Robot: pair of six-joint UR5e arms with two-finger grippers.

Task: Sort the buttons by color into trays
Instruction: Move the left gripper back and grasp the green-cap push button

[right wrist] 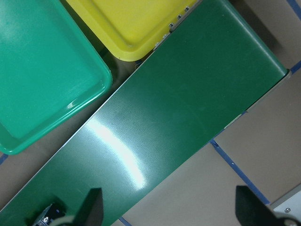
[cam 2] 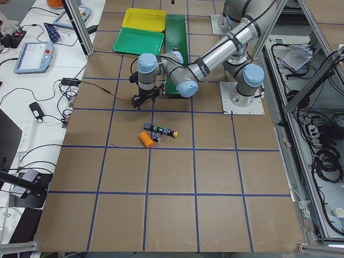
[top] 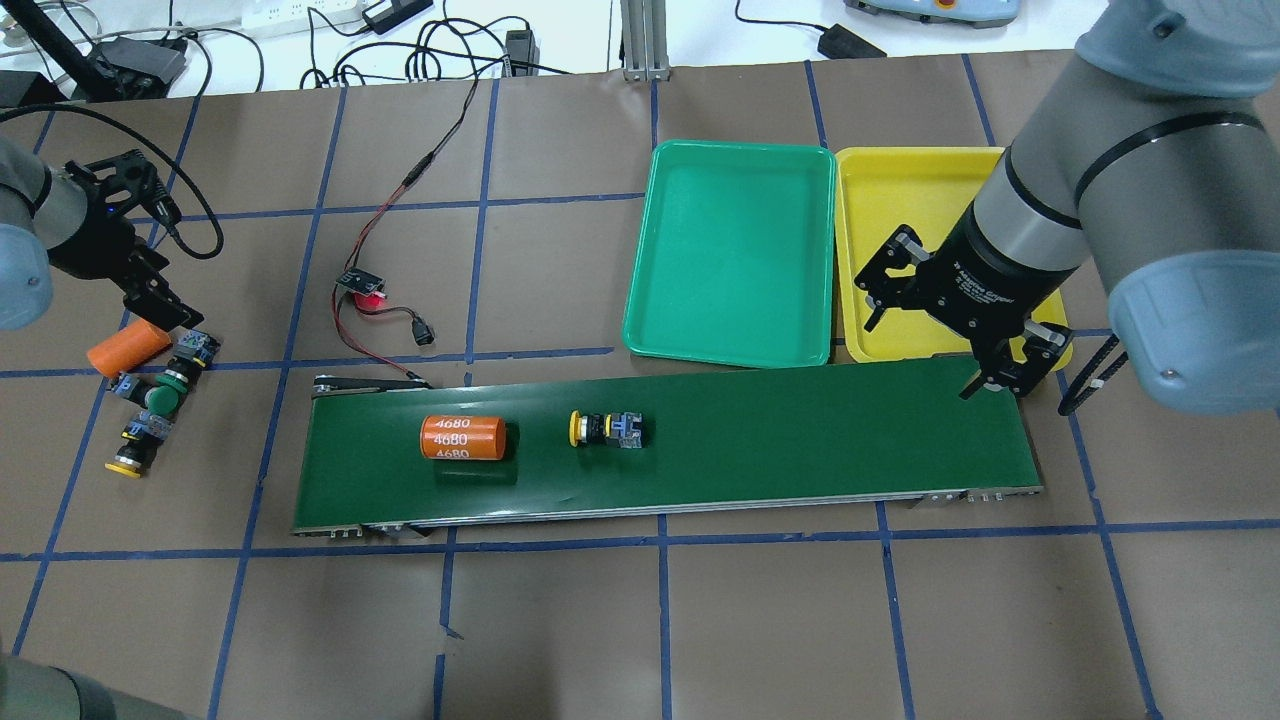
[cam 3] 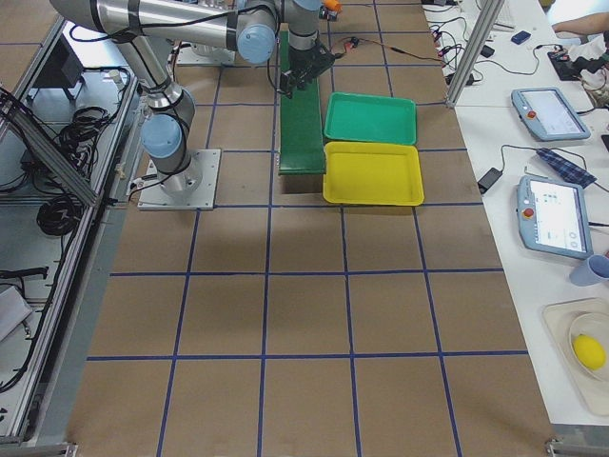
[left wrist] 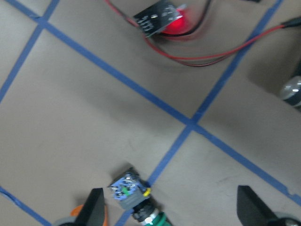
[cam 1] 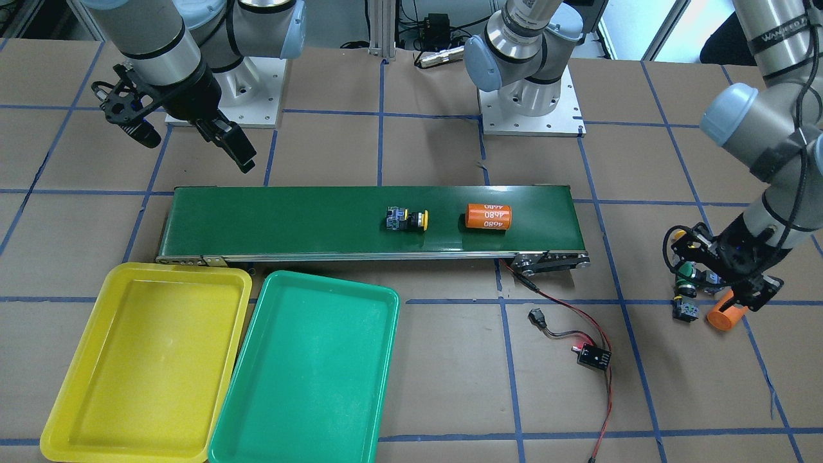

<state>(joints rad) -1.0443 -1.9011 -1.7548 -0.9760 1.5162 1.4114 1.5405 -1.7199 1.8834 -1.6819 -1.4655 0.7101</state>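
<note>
Front view: the yellow button (cam 1: 407,219) is lying on the belt (cam 1: 289,218), likely heading for the yellow tray (cam 1: 180,270) at lower left. Overhead: right gripper (top: 1005,370) is hanging over the belt's right end, probably to catch it. Left wrist: left gripper (left wrist: 171,202) is gaping wide above the spare buttons (left wrist: 127,190). Right wrist: fingers (right wrist: 94,207) sitting wide too.
</note>
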